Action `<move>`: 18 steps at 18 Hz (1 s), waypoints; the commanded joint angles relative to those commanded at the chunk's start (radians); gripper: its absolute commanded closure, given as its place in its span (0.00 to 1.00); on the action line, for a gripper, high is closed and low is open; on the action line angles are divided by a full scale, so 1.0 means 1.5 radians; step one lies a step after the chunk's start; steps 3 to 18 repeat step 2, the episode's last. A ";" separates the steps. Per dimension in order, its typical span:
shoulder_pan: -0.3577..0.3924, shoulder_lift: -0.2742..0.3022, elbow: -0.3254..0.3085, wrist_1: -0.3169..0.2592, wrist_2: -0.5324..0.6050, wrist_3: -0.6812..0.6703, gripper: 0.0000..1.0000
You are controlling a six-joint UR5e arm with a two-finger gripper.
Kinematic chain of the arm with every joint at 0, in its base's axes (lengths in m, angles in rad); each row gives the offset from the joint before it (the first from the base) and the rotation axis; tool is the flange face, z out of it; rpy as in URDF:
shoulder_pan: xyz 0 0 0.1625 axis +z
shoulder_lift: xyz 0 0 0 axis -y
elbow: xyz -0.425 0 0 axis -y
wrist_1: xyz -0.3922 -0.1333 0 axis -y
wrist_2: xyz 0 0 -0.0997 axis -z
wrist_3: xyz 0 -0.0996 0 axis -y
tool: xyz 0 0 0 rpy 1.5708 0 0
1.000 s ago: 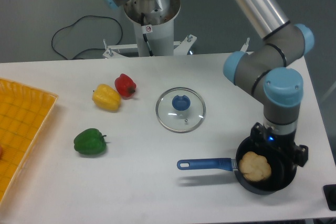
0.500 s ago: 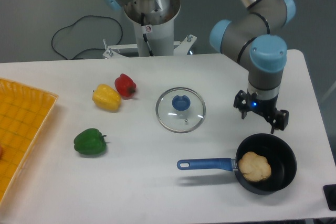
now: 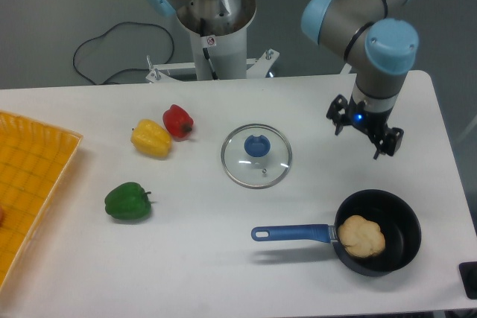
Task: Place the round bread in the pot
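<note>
The round bread [image 3: 362,235], a golden-tan lobed bun, lies inside the black pot [image 3: 393,223] at the front right, toward the pot's left side. The pot's long blue handle [image 3: 291,232] points left. My gripper [image 3: 363,135] hangs above the table behind the pot, well clear of its rim. Its two fingers are spread apart and nothing is between them.
A glass lid with a blue knob [image 3: 256,155] lies mid-table. A red pepper [image 3: 177,121], a yellow pepper [image 3: 151,138] and a green pepper [image 3: 127,201] sit to the left. A yellow tray [image 3: 30,176] is at the left edge. A black cable [image 3: 112,50] lies behind the table.
The gripper has moved back from above the pot, away from the front edge. The bread stays in the pot where it was let go.
</note>
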 joint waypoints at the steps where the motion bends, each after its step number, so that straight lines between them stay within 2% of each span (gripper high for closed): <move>1: -0.002 0.006 0.001 -0.014 0.000 0.000 0.00; 2: -0.004 0.007 0.002 -0.024 0.000 0.000 0.00; 18: -0.004 0.007 0.002 -0.024 0.000 0.000 0.00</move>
